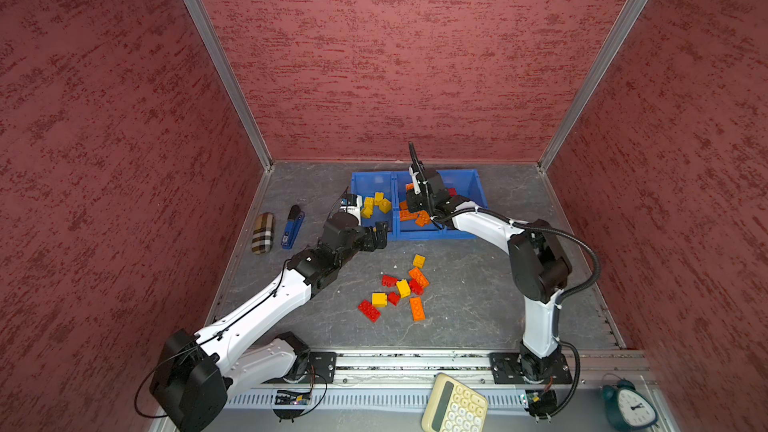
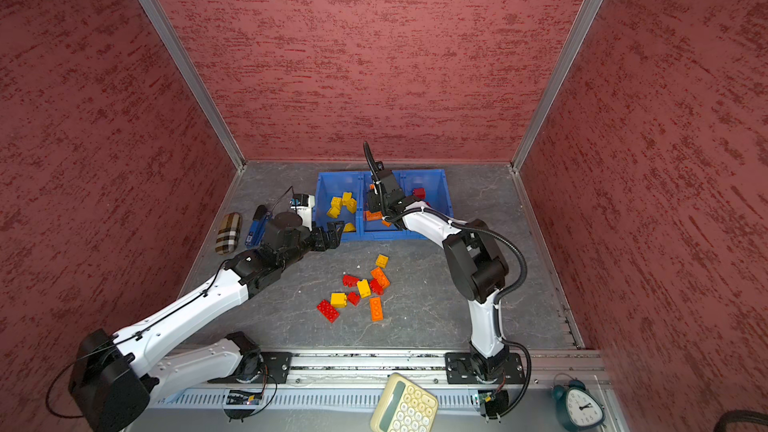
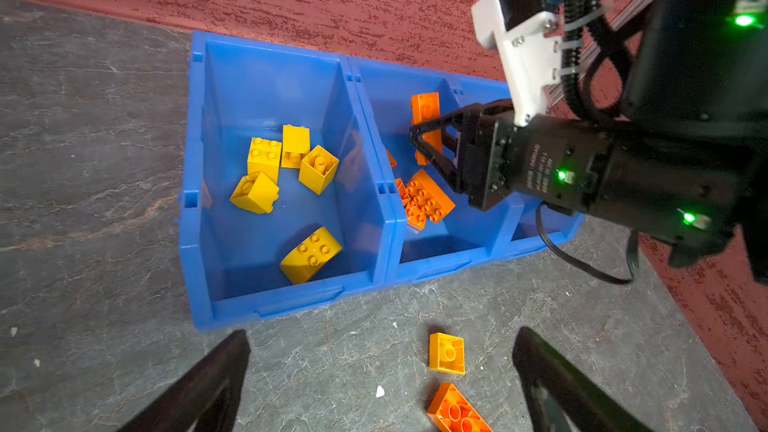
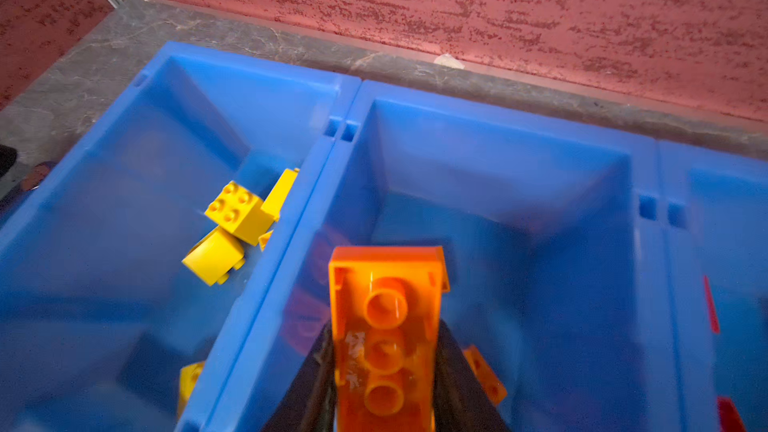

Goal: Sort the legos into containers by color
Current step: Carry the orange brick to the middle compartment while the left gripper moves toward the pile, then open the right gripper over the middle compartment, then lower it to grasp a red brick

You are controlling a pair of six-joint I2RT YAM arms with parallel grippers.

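Loose heap of small studded plastic bricks (image 1: 399, 288) — about nine, in yellow, orange and red, square and longer shapes — lies on the grey veined tabletop (image 1: 478, 317), well in front of the row of three bright blue open-top plastic bins (image 3: 291, 301).

Left gripper (image 1: 381, 234): jaws spread wide, empty, at the row's front-left corner.

Bins: the left one holds only yellow bricks (image 3: 264, 155), the middle one orange bricks (image 3: 428, 201), the right one at least one red brick (image 2: 419, 192).

Right gripper (image 4: 384, 371) hangs over the middle bin, pinching a long orange brick (image 4: 386, 284) by its sides, hollow underside towards the wrist camera.

Judgement — roughly half done. The held brick is not yet released and the heap is left to sort.

Bricks are glossy, hard and square-edged. Bin walls are smooth and shiny.
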